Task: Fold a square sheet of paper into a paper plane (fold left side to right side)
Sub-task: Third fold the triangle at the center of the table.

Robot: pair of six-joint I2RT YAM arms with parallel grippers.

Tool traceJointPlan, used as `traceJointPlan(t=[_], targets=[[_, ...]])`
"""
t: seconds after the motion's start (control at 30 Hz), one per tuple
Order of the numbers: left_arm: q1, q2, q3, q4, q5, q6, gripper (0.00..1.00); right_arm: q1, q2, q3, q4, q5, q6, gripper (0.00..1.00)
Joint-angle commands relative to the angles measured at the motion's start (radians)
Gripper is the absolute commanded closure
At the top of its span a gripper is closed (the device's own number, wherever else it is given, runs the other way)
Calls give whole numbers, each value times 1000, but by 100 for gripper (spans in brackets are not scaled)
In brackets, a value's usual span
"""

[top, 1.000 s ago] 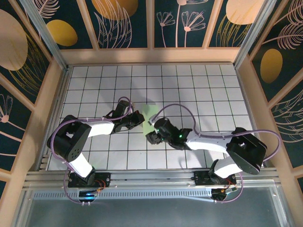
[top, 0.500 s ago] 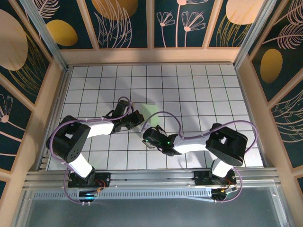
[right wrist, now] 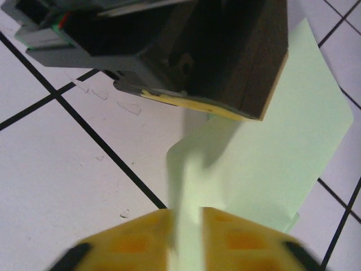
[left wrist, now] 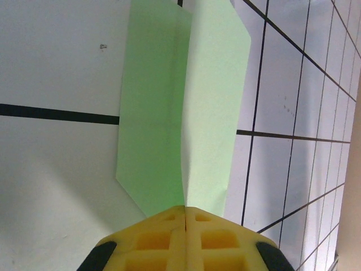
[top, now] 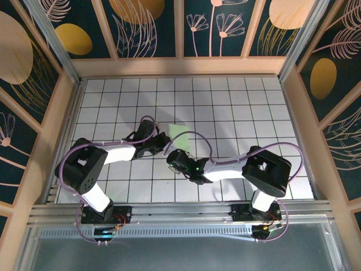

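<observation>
- Lying near the middle of the worktop (top: 225, 101), just beyond the two arms' tips: the sheet of paper (left wrist: 169, 113), pale green and creased down its length.
- Pinching the near end of that crease with the left gripper (left wrist: 185, 210), pads pressed flat together on the paper.
- Standing just beside it with the right gripper (right wrist: 186, 217), pads nearly together on either side of a raised ridge of the same sheet. Not yet clamped on it.
- Could tear or stretch the sheet if pulled two ways at once, with so little paper between the two holds.
- Could crush the ridge into a stray wrinkle rather than a clean fold, catching a bulge and not a free edge.
- Could drag the middle crease off line when swinging the left side across to the right, given a slipping left hold. Likely to slide easily, being thin paper between smooth pads.
- Could knock one gripper against the other, working this close, and jolt the sheet out of both.
- Could finish with edges mismatched if released before being pressed flat on the worktop, and so spoil every later fold of the plane.
</observation>
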Motion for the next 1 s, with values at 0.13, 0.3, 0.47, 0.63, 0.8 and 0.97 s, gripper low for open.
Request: traceJointPlan(t=[0.13,0.3,0.47,0.63,0.8,0.97], targets=[[-8,-38,22,-70,-46,42,79,-29,-35,-29,-28,-96,82,100],[15,-72,85,-246,-110,139,60,-83,-99,-68,-21,-272,147,100],[55,-102,88,-248,-76,169,59,-170,-146,-107,2,-520,215,100],[54,-12,145,-205,32,194,75,-237,-132,-121,35,-744,259,100],[52,98,212,-195,86,215,84,-256,-101,-120,69,-824,291,100],[44,196,299,-230,110,248,89,-264,-73,-110,91,-858,314,100]])
